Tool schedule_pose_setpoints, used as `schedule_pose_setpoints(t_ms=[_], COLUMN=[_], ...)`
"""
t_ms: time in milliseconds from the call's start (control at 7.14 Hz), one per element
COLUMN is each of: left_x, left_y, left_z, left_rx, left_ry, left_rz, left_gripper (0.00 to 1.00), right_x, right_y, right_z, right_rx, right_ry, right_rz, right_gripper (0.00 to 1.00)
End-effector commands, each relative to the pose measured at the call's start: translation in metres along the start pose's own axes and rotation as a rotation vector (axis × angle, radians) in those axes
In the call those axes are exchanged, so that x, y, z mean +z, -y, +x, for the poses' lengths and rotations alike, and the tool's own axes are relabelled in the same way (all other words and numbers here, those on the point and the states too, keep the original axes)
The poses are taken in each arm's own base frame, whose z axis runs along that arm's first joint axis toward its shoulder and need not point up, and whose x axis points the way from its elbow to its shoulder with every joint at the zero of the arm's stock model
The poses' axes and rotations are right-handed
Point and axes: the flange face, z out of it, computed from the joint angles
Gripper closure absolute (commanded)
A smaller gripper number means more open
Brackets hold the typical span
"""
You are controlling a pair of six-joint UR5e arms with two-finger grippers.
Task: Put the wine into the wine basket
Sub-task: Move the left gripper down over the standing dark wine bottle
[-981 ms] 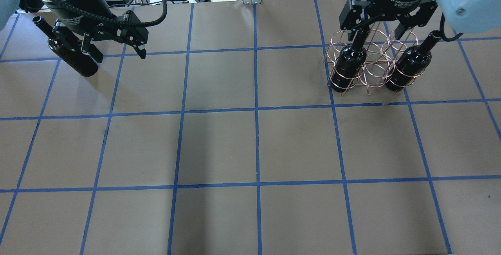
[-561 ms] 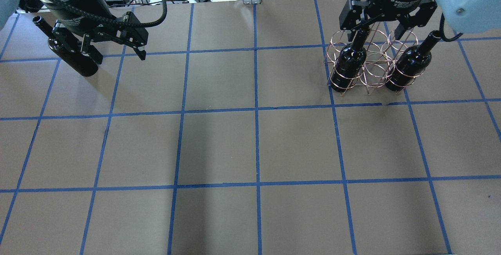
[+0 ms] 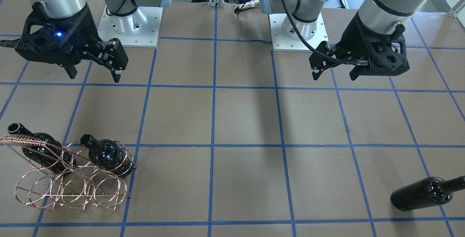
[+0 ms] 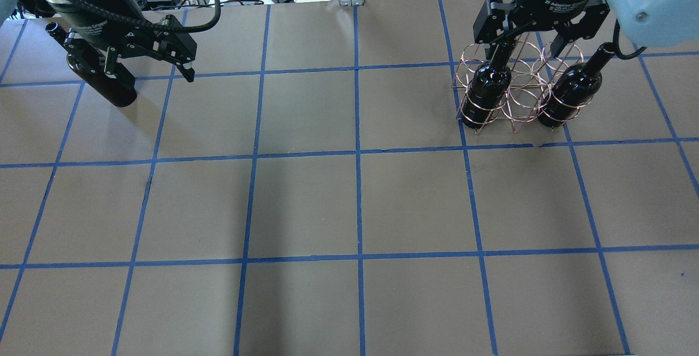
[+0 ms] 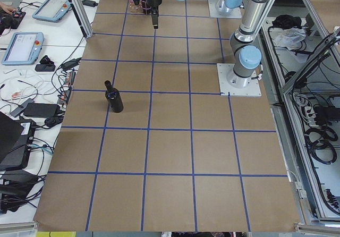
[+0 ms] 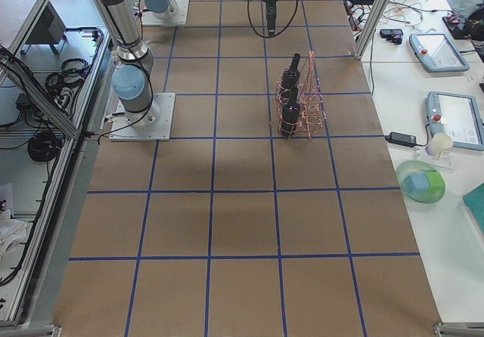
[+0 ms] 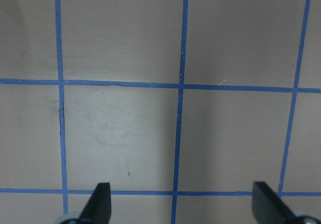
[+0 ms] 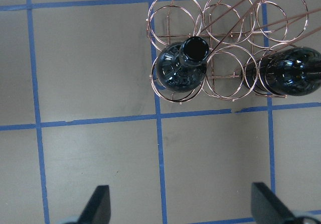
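Three wine bottles (image 3: 421, 193) (image 3: 107, 156) (image 3: 43, 153), one wine basket (image 3: 23, 141)

Brown tabletop (image 4: 306, 203), blue tape grid (image 4: 359, 181), white side bench (image 6: 448, 276).

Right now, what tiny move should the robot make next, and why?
Probably slide the open left gripper sideways over the loose wine bottle. That bottle lies alone on the table, outside the wine basket, which already holds two other bottles. The left wrist view shows only bare table between the fingers.
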Motion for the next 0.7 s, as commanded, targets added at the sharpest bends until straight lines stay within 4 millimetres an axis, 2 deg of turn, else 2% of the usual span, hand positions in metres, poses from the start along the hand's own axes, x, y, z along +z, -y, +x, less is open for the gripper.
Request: schedule_pose_setpoints(t_ms=[0, 140, 420, 561], left_x=[-0.013, -0.013, -0.013, -0.014], left_y=[0.007, 0.022, 0.041, 0.053], left_z=[-0.034, -0.07, -0.124, -0.158], left_rx=[-0.038, -0.086, -0.018, -0.038], left_ry=[0.002, 0.005, 0.031, 0.035], left_rz=[0.04, 0.083, 0.132, 0.135], left_gripper=[0.0, 0.0, 0.0, 0.0], right_x=[-0.001, 0.0, -0.001, -0.001], right_y=[0.0, 0.0, 0.0, 0.0], right_z=[0.0, 0.0, -0.001, -0.001], right_rx=[0.0, 0.0, -0.001, -0.001], right_ry=[0.0, 0.0, 0.007, 0.007], right_rz=[0.003, 0.0, 0.003, 0.003], right_gripper=[0.0, 0.0, 0.0, 0.0])
